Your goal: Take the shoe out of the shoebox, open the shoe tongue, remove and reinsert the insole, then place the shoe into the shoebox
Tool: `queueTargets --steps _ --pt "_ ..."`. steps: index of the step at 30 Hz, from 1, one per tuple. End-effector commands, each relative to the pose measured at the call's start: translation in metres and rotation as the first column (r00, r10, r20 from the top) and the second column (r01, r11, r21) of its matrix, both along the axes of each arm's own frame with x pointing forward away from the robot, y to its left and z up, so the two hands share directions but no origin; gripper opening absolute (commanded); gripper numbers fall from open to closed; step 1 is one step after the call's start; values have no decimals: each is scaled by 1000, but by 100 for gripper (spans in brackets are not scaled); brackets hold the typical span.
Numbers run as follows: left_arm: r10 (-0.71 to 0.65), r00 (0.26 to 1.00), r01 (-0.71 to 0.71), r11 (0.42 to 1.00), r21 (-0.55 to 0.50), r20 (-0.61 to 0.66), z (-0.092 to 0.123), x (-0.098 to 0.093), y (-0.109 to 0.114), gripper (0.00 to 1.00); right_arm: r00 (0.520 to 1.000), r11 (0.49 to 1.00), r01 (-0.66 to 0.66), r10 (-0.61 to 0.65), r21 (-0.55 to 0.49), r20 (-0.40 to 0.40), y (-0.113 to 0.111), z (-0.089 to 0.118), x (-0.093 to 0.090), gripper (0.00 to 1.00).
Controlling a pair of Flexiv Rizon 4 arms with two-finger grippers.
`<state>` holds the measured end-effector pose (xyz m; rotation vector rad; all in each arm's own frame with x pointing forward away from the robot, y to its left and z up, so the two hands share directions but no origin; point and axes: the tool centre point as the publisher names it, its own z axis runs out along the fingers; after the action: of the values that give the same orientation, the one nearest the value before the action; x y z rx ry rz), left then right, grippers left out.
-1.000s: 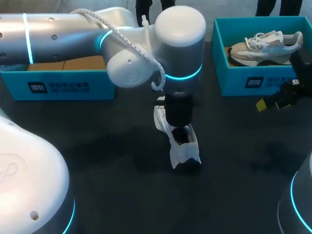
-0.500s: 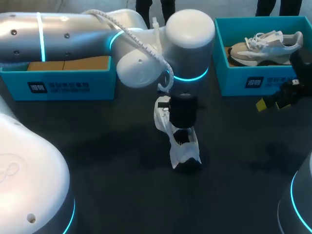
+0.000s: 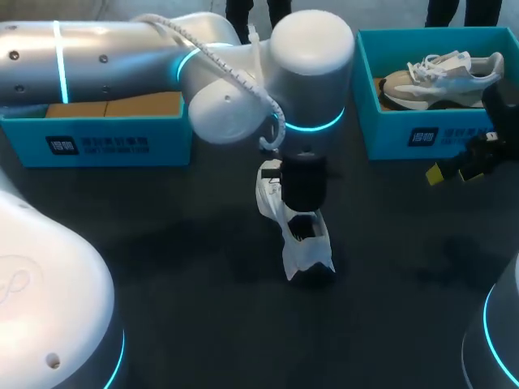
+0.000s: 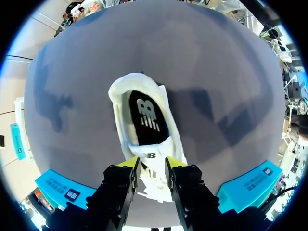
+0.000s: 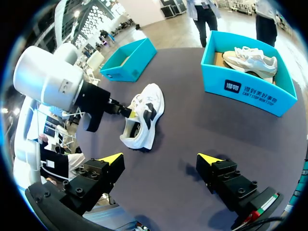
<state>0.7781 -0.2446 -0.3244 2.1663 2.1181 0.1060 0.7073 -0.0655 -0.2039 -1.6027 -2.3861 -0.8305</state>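
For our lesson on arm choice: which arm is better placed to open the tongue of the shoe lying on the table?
Left. Its gripper is right at the tongue of the white shoe. The right gripper is open and well apart from it, off by the shoebox holding another shoe.

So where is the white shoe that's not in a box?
In the head view, the white shoe lies mid-table, its tongue pinched by my left pincer.

**Shoe mid-counter, boxes at far corners**

Shoe (image 3: 304, 243) lies mid-counter (image 3: 178, 251), directly under the left gripper (image 4: 152, 163), which pinches its tongue. Left shoebox (image 3: 97, 142) far left. Right shoebox (image 3: 422, 134) far right, second shoe (image 3: 442, 77) inside. Right gripper (image 5: 160, 158) just near of it.
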Motion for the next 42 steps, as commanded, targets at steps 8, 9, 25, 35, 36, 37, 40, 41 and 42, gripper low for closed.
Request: queueTargets --steps 8,9,25,35,36,37,40,41,42 --pt "33 999 -32 999 17 -19 -8 -6 1 33 1000 1000 1 -1 -1 1 0 0 -1 100" --pt "55 998 -54 998 8 -21 -5 -6 2 33 1000 1000 1 -1 -1 1 0 0 -1 100" --pt "502 862 -505 862 -39 -71 23 -6 19 49 1000 1000 1 -1 -1 1 0 0 -1 100" --pt "546 827 -557 829 -57 -130 27 -9 21 100 1000 1000 1 -1 -1 1 0 0 -1 100" --pt "546 827 -557 829 -57 -130 27 -9 21 100 1000 1000 1 -1 -1 1 0 0 -1 100" --pt "546 827 -557 829 -57 -130 27 -9 21 100 1000 1000 1 -1 -1 1 0 0 -1 100" --pt "546 827 -557 829 -57 -130 27 -9 21 100 1000 1000 1 -1 -1 1 0 0 -1 100" --pt "546 827 -557 829 -57 -130 27 -9 21 100 1000 1000 1 -1 -1 1 0 0 -1 100" --pt "546 827 -557 829 -57 -130 27 -9 21 100 1000 1000 1 -1 -1 1 0 0 -1 100"
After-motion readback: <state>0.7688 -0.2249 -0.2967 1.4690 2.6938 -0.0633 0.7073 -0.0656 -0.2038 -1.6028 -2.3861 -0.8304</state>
